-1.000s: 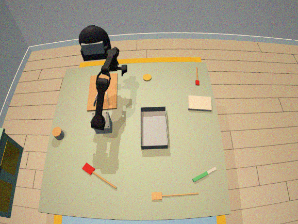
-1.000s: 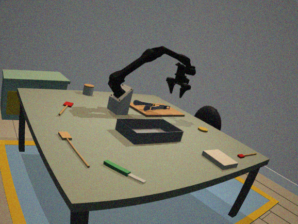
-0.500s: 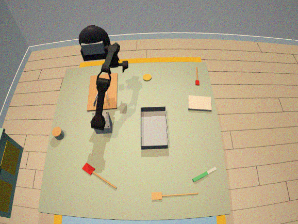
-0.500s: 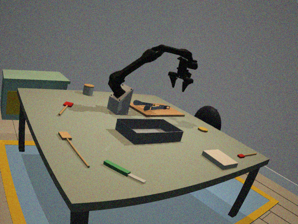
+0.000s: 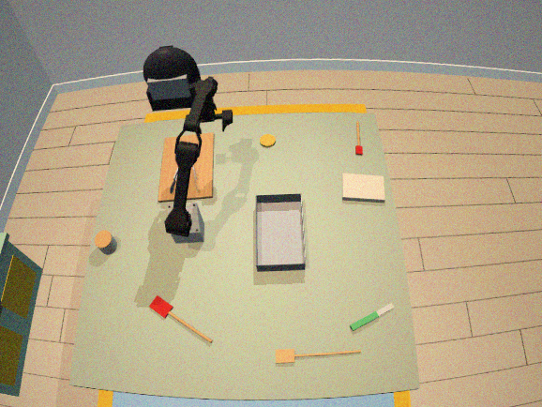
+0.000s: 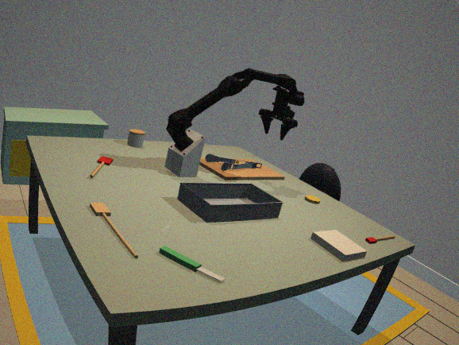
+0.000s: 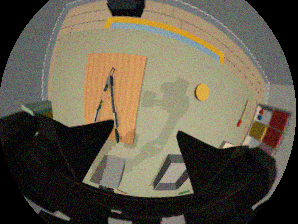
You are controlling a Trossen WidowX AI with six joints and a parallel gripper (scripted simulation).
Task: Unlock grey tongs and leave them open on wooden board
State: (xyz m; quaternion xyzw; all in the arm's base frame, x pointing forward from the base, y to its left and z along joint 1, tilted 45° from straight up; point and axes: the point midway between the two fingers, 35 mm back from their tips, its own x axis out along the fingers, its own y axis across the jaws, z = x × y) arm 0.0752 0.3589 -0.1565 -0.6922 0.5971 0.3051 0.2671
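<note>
On the wooden board (image 5: 203, 150) (image 6: 258, 175) (image 7: 132, 75), we list one pair of grey tongs (image 5: 173, 182) (image 6: 227, 165) (image 7: 112, 97), lying flat, arms spread in a narrow V. We record it as open, free of the gripper (image 5: 217, 117) (image 6: 274, 136) (image 7: 145, 127), which hangs above table height, fingers wide apart, tips downward, nothing between them.

Beside the board, we note the arm's grey base (image 5: 198, 230) (image 6: 187, 163) (image 7: 111, 172); near both, one dark-walled roasting tin (image 5: 280, 267) (image 6: 243, 212) (image 7: 164, 172), with no tongs across it.

Also on the table, we enter:
- one yellow disc (image 5: 267, 140) (image 6: 312, 199) (image 7: 202, 92), flat;
- one grey cylinder with orange top (image 5: 104, 238) (image 6: 136, 138), upright;
- one pale block (image 5: 364, 187) (image 6: 338, 243) (image 7: 228, 145), flat;
- one small red-headed tool (image 5: 358, 150) (image 6: 372, 240) (image 7: 240, 122), near that block;
- one larger red-headed tool (image 5: 161, 307) (image 6: 106, 160), wooden handle;
- one wooden-headed tool (image 5: 285, 355) (image 6: 100, 208), long thin handle;
- one green-handled tool (image 5: 364, 322) (image 6: 179, 257) (image 7: 184, 192), pale blade.

In the overhead view, we find the arm partly covering board and tongs.
</note>
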